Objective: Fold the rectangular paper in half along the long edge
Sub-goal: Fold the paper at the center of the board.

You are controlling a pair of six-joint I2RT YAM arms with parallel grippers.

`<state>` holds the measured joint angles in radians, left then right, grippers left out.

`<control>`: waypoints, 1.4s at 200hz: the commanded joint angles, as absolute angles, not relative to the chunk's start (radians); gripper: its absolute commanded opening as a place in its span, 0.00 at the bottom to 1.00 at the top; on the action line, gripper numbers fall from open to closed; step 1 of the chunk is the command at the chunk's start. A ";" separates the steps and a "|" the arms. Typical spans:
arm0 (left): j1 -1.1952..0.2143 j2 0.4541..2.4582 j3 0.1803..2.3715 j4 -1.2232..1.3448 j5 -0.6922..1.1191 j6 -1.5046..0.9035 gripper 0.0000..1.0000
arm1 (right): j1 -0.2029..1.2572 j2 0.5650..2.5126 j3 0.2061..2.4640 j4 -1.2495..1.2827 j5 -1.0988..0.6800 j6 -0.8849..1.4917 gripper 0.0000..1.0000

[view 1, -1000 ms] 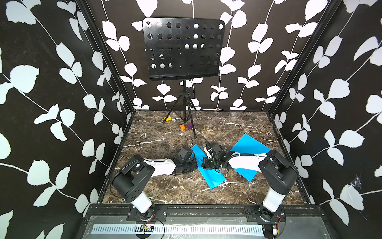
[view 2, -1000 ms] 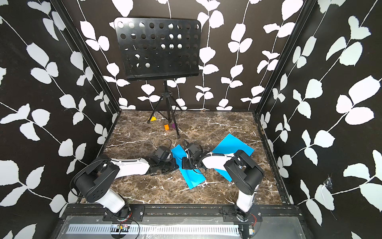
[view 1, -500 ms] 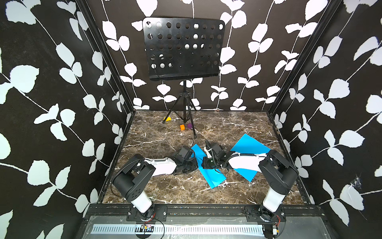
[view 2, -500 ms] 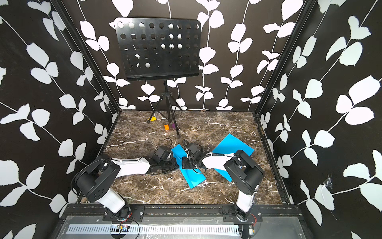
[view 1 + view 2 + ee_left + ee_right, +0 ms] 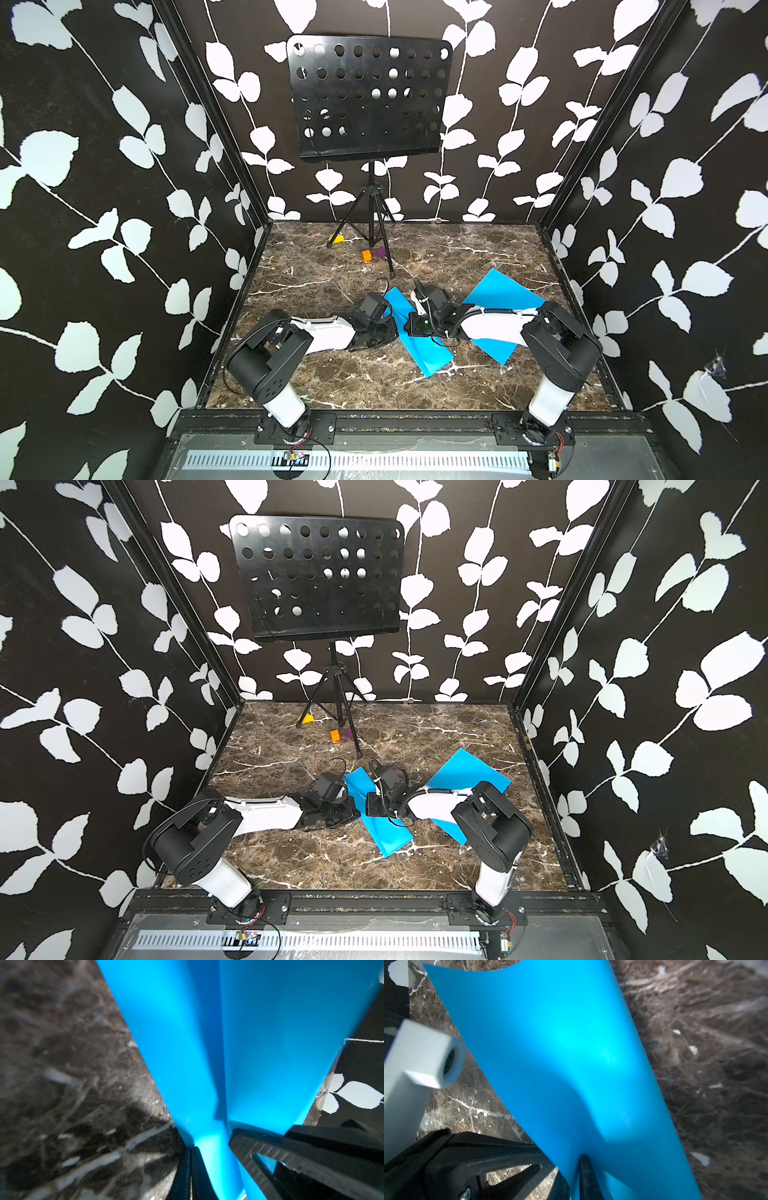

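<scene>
The blue paper [image 5: 428, 353] is lying near the middle of the marble table [image 5: 332, 374], slanting from far left to near right, with its near corner pointing toward the front rail. The left gripper [image 5: 384, 332] and the right gripper [image 5: 417, 328] are meeting at its middle stretch from opposite long edges, both low over the surface.

In the left wrist view the left gripper [image 5: 212, 1142] is pinching the paper, its fingers [image 5: 259, 1147] drawn in narrow around a raised blue flap. In the right wrist view the right gripper [image 5: 569, 1159] is likewise gripping a lifted, curving edge, its jaws close together.

Bare marble is lying open in front of the paper and to its left. On the right a second blue sheet [image 5: 498, 291] is lying flat, partly under the right arm. At the back a music stand [image 5: 365, 99] is standing, one tripod leg reaching toward the paper's far end, with an orange block [image 5: 366, 256] beside it.

In both top views the gripper bodies are hiding the paper's middle, so the fingertips cannot be made out there. The wrist views are blurring up close and cutting off the paper's ends. The right arm is covering the place where the two sheets come nearest.
</scene>
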<state>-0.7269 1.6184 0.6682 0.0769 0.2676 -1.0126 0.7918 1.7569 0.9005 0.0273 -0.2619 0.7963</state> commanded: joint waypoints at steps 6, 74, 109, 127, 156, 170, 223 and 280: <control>-0.727 1.656 0.642 -0.060 0.219 -0.998 0.08 | 0.787 1.780 0.888 0.041 -0.250 0.784 0.13; -0.727 1.639 0.640 -0.071 0.215 -0.998 0.08 | 0.787 1.782 0.847 0.053 -0.251 0.803 0.29; -0.727 1.633 0.640 -0.075 0.210 -0.997 0.09 | 0.788 1.781 0.843 0.069 -0.259 0.814 0.37; -0.727 1.641 0.638 -0.072 0.210 -0.997 0.09 | 0.788 1.775 0.846 0.075 -0.269 0.820 0.38; -0.727 1.632 0.633 -0.065 0.215 -0.999 0.09 | 0.786 1.747 0.845 0.086 -0.279 0.825 0.39; -0.727 1.606 0.625 -0.057 0.208 -1.001 0.09 | 0.785 1.745 0.844 0.081 -0.266 0.827 0.37; -0.727 1.478 0.615 -0.121 0.151 -0.983 0.28 | 0.771 1.770 0.830 0.115 -0.287 0.861 0.33; -0.726 1.468 0.633 -0.016 0.135 -0.998 0.43 | 0.763 1.756 0.815 0.153 -0.298 0.889 0.41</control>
<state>-0.7269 1.4784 0.6254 -0.0479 0.1627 -1.0004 0.7734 1.7649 0.8459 0.1478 -0.3084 0.8577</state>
